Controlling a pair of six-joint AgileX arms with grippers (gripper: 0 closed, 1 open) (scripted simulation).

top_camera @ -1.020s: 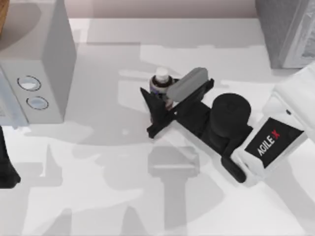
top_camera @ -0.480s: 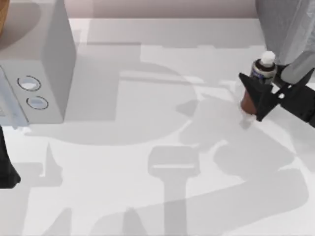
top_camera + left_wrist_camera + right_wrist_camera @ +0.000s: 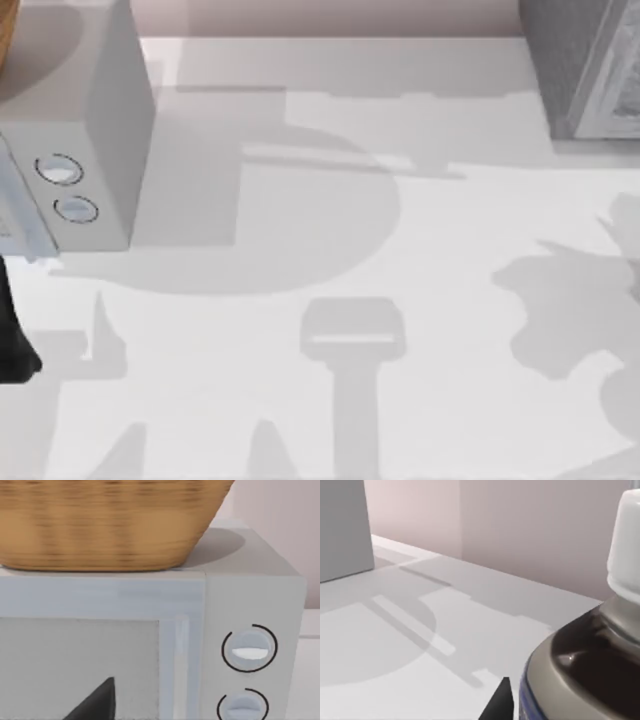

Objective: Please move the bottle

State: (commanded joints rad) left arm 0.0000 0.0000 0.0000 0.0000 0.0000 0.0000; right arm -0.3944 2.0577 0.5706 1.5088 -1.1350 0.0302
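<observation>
Bottle (image 3: 590, 665) fills close foreground of my right wrist view, white cap (image 3: 626, 545) up, over table (image 3: 395, 645); my right gripper clamps it. Judge it light, rigid, smooth-sided, likely slippery; best hold mid-body under label band. Table (image 3: 330, 230) plain white, shadowed. Microwave (image 3: 70, 150) at left, basket (image 3: 100, 525) on top. Left arm (image 3: 12, 340) parked at left edge.

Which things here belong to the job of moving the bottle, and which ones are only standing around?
Belong to the job:
- the bottle, close before the right wrist camera, white cap up

Only standing around:
- the microwave at the table's left
- the wicker basket on top of the microwave
- the grey box at the far right
- the left arm, parked at the left edge
</observation>
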